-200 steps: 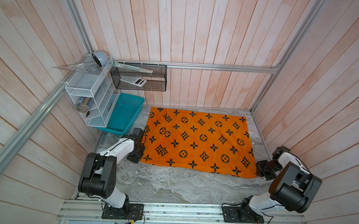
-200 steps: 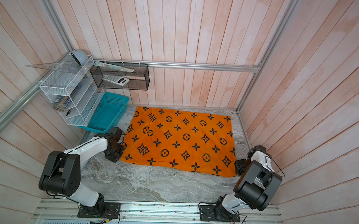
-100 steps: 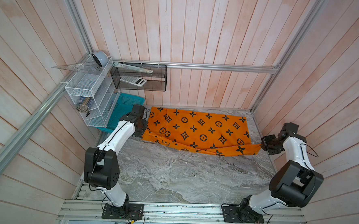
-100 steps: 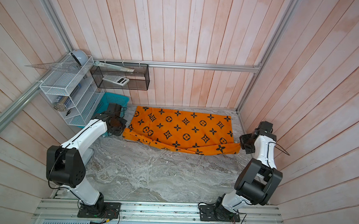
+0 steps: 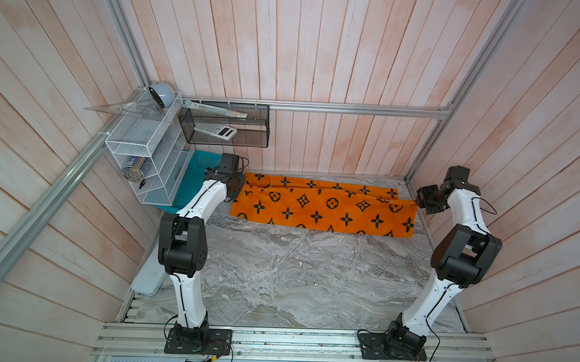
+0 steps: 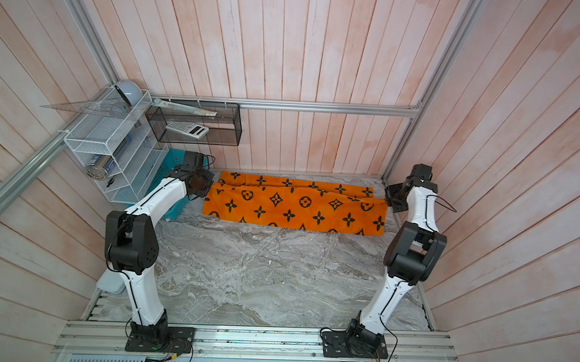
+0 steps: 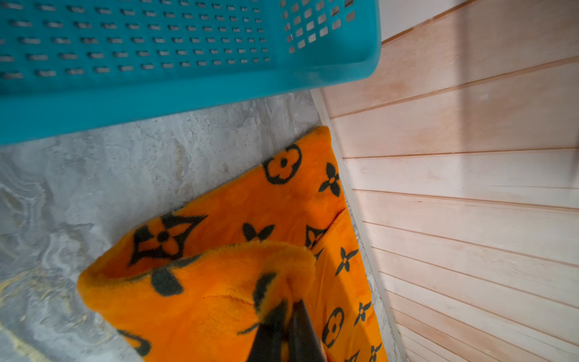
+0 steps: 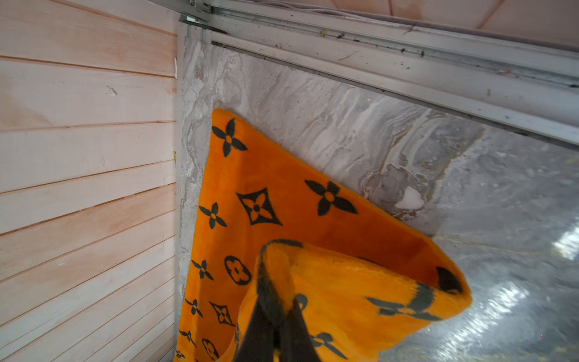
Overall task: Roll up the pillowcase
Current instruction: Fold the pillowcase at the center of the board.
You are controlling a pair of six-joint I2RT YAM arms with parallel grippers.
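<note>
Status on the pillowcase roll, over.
Shut on pillowcase corners: left pincer, right pincer. Folded over lengthwise, not yet rolled. Nearby: teal basket, beside left pincer.

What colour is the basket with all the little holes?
Teal blue. The basket shows best in the left wrist view.

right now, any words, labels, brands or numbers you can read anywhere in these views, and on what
No text can be read in any view.
calculator in the black mesh basket: keys and labels too small to read.
ruler on that basket: markings too small to read.
pillowcase: only flower and diamond motifs, no letters.
</note>
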